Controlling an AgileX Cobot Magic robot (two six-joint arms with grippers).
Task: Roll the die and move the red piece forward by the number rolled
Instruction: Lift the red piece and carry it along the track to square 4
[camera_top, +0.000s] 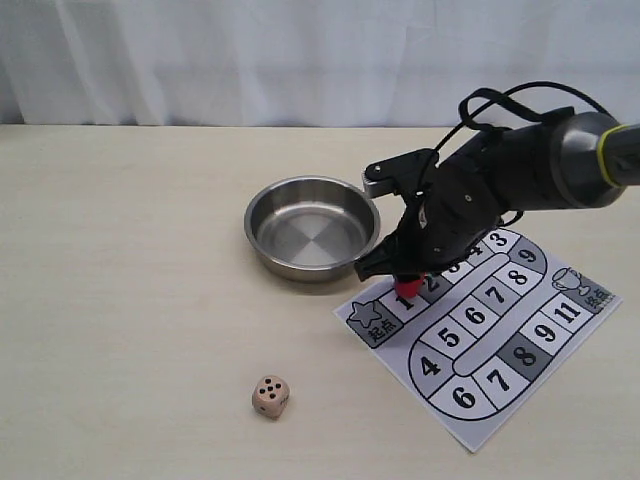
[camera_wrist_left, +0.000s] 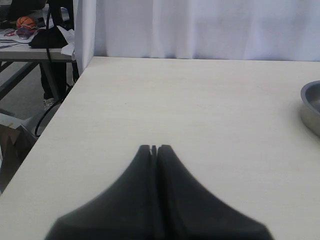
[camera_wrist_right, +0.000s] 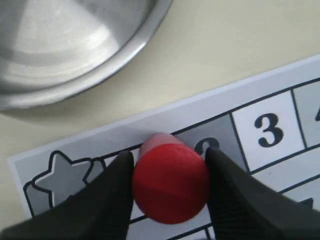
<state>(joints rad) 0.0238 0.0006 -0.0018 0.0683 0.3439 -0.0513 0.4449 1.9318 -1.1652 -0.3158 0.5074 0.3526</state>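
the roll looked done: the die (camera_top: 270, 396) sat at rest on the bare table (camera_top: 120, 250), well apart from the paper game board (camera_top: 470, 437) and out in front of the steel bowl (camera_top: 262, 235). from where i stood its top face seemed to show four or five pips, but it was too small to count for sure.

what remained was the move itself. the red piece (camera_wrist_right: 171, 182) was down at the start end of the numbered track, about on squares 1 and 2, just past the star square. the right gripper (camera_wrist_right: 170, 160) was down over it, its black fingers (camera_wrist_right: 112, 190) pressed in on either side of the cylinder, so i took it as gripped. whether the piece rested on the paper or was lifted a touch, i could not tell. i judged the counting forward not yet carried out, since the higher numbers lay ahead along the track with nothing on them.

the left gripper (camera_wrist_left: 154, 148) hung over an empty stretch of table with its jaws closed together, holding nothing, and only the bowl's edge showed near it.

the bowl stood just behind the board's left corner. it held nothing; its inside was plain shining metal.
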